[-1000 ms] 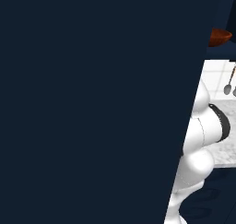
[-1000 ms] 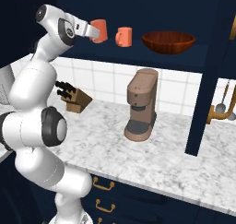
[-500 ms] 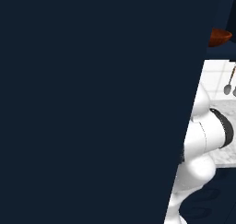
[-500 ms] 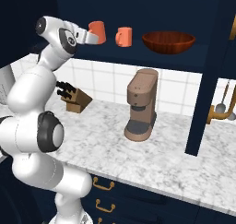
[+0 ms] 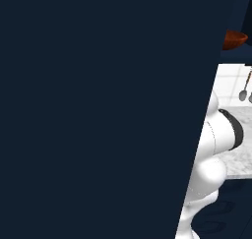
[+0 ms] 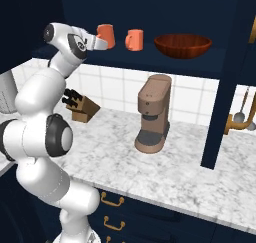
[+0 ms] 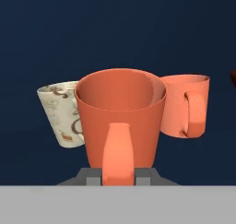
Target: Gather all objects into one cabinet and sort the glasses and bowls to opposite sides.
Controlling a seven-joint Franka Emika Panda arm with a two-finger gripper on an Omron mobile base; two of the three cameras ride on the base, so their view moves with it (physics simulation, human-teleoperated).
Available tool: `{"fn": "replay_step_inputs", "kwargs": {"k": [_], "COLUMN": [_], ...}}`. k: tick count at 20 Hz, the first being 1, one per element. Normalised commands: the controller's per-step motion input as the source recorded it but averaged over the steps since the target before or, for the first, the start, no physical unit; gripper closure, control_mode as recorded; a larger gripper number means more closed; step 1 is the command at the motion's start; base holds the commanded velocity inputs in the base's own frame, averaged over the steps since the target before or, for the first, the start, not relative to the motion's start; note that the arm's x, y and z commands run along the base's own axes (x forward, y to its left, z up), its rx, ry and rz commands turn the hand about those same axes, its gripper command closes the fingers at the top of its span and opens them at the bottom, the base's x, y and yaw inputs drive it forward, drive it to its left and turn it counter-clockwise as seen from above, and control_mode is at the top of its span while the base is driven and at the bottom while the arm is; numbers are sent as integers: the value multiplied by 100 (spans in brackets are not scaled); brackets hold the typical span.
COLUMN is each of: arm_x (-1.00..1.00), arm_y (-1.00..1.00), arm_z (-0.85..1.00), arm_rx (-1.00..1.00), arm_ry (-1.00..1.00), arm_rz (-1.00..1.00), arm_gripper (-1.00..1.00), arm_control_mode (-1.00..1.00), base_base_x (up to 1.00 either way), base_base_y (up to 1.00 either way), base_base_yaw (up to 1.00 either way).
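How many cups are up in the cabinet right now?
3: an orange cup held in the tool, a handled orange cup beside it, and a patterned cream cup behind. Others may be hidden.

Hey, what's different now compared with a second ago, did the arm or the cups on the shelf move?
The arm's wrist sank a little, so the gripper now reaches the orange cup more level. It stays shut on that cup, which barely shifted. The orange mug, bowl and coffee machine stayed put, and the base did not drive.
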Motion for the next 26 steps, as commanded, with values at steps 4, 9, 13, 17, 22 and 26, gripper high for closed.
{"fn": "replay_step_inputs", "kwargs": {"k": [4, 9, 13, 17, 22, 26], "arm_x": [0, -4, 0, -1, 0, -3], "arm_y": [0, 0, 0, 0, 0, 0], "arm_z": [0, 0, 0, 0, 0, 0], "arm_rx": [0, 0, 0, 0, 0, 0], "arm_ry": [3, 0, 4, 10, 10, 4], "arm_rz": [0, 0, 0, 0, 0, 0], "arm_gripper": [100, 100, 100, 100, -100, -100], "arm_control_mode": [-100, -100, -100, -100, -100, -100], "base_base_x": [0, 0, 0, 0, 0, 0], "base_base_y": [0, 0, 0, 0, 0, 0], "base_base_yaw": [0, 0, 0, 0, 0, 0]}}
